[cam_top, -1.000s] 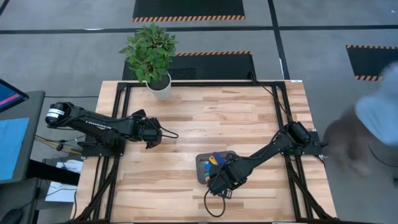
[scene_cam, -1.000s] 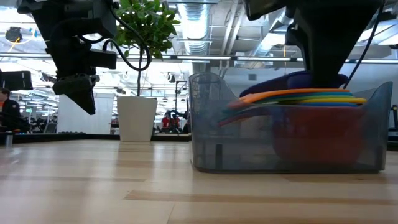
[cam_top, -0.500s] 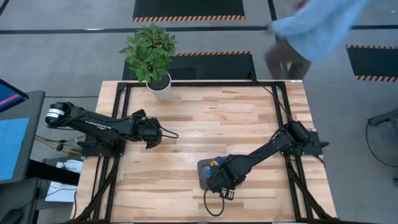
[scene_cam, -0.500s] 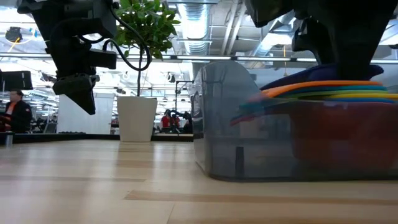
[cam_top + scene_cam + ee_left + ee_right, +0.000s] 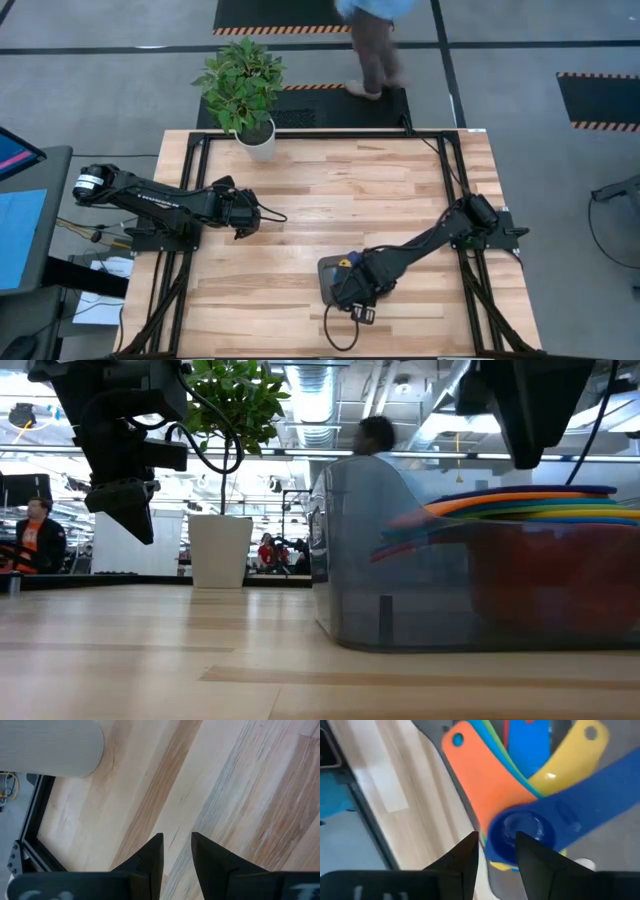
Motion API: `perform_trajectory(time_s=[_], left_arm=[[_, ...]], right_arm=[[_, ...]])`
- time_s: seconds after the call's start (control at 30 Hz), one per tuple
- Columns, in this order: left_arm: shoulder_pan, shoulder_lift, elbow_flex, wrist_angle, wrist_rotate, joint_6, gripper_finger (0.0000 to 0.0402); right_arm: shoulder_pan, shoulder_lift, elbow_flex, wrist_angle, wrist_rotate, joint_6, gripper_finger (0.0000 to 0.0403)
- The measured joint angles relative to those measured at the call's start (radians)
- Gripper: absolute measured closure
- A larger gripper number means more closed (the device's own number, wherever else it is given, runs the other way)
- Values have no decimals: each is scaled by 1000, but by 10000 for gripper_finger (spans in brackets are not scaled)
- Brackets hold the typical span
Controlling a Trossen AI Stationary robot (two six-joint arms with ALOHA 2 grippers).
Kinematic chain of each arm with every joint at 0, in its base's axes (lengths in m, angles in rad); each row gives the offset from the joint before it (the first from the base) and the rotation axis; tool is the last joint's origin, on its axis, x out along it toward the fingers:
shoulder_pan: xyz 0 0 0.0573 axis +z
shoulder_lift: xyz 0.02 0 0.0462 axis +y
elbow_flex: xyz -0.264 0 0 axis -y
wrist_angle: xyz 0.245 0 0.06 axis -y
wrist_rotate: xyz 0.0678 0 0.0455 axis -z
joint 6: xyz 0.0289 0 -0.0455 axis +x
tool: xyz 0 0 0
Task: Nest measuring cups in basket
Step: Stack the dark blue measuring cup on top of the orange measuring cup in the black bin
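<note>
The basket [image 5: 328,277] sits on the bench [image 5: 330,190], well apart from the white plant pot [image 5: 257,143] at the bench's far edge. The measuring cups [image 5: 520,515] lie stacked inside the basket, one within another, their handles fanned out above its rim. In the right wrist view, the dark blue cup [image 5: 522,831] rests on top of the stack, with the orange handle [image 5: 480,775], the yellow handle [image 5: 570,755] and a light blue handle [image 5: 527,745] spread beneath and beyond it.

The right pincer [image 5: 496,845] hangs directly over the basket, its fingers parted, one above the left edge of the dark blue cup's bowl and the other above the bowl itself, and pinching nothing. In the low view, this pincer stands clear above the stacked cups, not touching them.

The left pincer [image 5: 176,847] hangs above bare bench, nearer the plant pot than the basket, well apart from the cups. Its fingers [image 5: 152,857] stand slightly parted with nothing between them.

A person [image 5: 370,40] is on the floor beyond the bench, to the right of the plant pot.
</note>
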Motion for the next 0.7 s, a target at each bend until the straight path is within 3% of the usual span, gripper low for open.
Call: perform_trajectory(time_s=[0.4,0.7], left_arm=[[0,0,0,0,0,0,310],[0,0,0,0,-1,2,310]], right_arm=[[-18,0,1,-215,393,192,297],[-86,4,-66,-161,366,180,318]])
